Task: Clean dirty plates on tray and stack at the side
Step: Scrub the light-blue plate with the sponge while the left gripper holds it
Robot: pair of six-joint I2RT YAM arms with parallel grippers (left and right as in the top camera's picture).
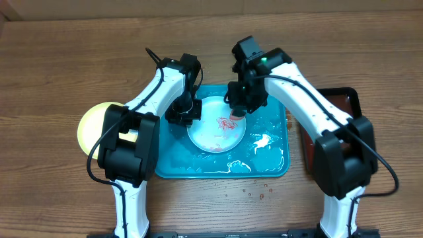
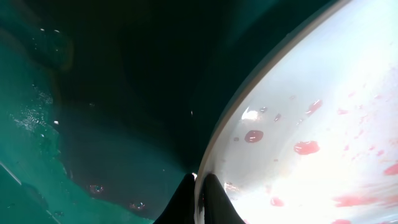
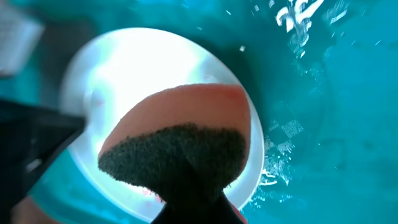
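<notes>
Smeared plate (image 1: 215, 132) in tray (image 1: 192, 165); left pincer (image 1: 187, 114) at rim, right pincer (image 1: 236, 114) holding pink sponge (image 1: 233, 119) on it.

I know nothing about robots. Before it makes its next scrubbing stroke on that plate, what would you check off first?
1. Left gripper holds the plate by its rim: ok, the fingers are closed on the edge.
2. Right gripper holds the sponge: ok.
3. Sponge pressed onto the plate: cannot tell, though it sits over the plate's right edge.
4. Plate clean: not ok, red smears show on it.
5. Plate inside the tray: ok.
6. Place to stack: ok, a yellow-green plate lies on the table, left of the tray.
</notes>
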